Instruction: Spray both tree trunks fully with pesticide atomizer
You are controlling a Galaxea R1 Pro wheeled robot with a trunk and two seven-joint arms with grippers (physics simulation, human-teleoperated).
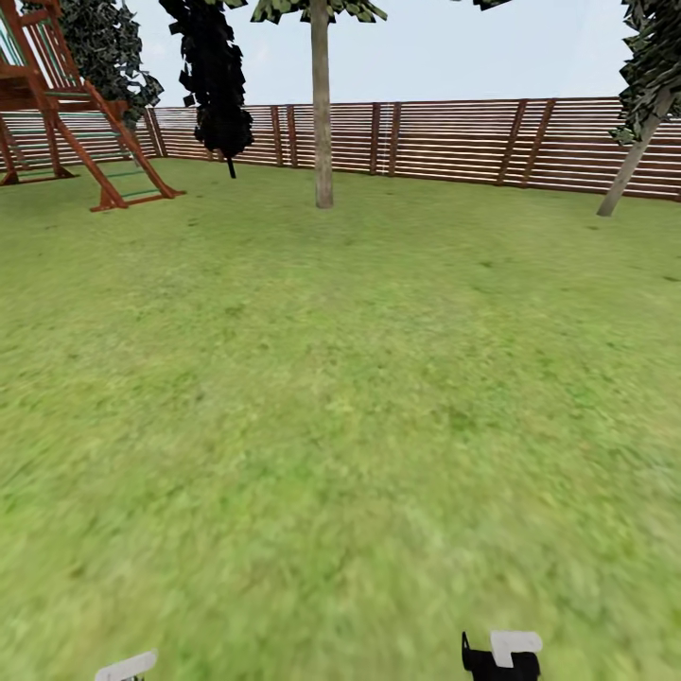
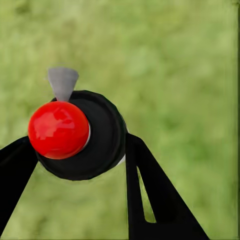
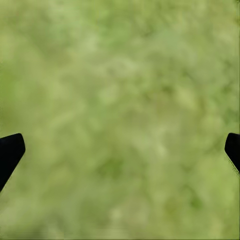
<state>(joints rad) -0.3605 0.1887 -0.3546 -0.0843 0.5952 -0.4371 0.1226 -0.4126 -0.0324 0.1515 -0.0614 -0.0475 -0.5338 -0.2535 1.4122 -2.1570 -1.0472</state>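
The pesticide atomizer (image 2: 75, 135) has a round black body, a glossy red cap and a grey nozzle. My left gripper (image 2: 80, 145) is shut on it, one black finger (image 2: 150, 190) on each side, with lawn beneath. My right gripper (image 3: 122, 145) is open over bare grass, nothing between its fingertips (image 3: 10, 150). Far ahead in the head view stands a tree with a straight pale trunk (image 1: 323, 123). A second tree with a pale leaning trunk (image 1: 632, 161) stands at the far right. No white specks show on either trunk.
A brown slatted fence (image 1: 454, 142) closes the back of the lawn (image 1: 340, 397). A black-foliaged tree (image 1: 216, 76) and a red wooden play frame (image 1: 85, 123) stand at the back left. Part of my right arm (image 1: 501, 654) shows at the bottom edge.
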